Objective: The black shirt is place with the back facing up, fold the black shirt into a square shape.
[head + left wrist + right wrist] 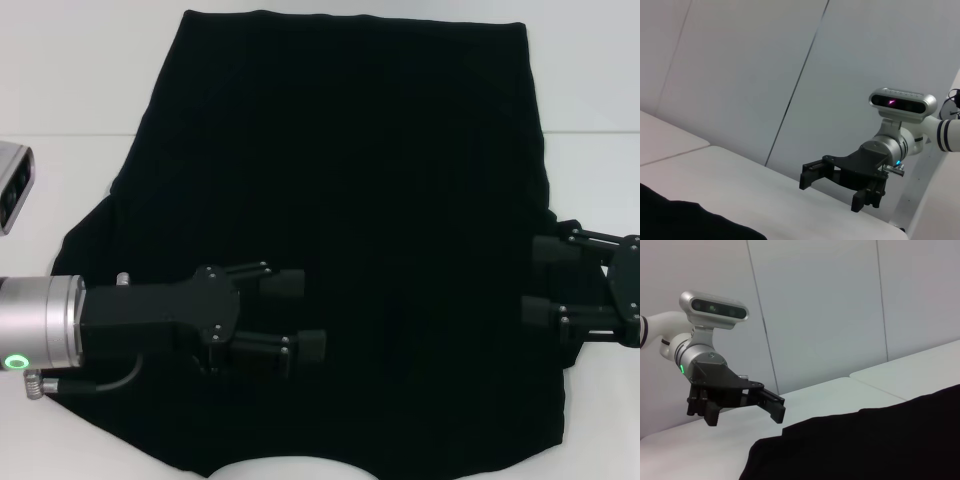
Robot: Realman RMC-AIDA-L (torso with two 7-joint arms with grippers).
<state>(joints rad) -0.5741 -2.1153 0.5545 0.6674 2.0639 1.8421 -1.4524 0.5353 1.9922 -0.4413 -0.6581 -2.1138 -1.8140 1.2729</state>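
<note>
On my head view, the left gripper (pixel 303 314) sits above the near-left part of the black shirt (pixel 350 200), its fingers spread apart and holding nothing. The shirt lies flat on the white table (pixel 60 90) and covers most of the surface in front of me, with its far edge straight and its neckline close to my body. The right gripper (pixel 545 280) is at the shirt's right edge, fingers likewise spread and empty. My right wrist view shows the left gripper (pixel 767 402) raised clear of the fabric (pixel 865 445).
</note>
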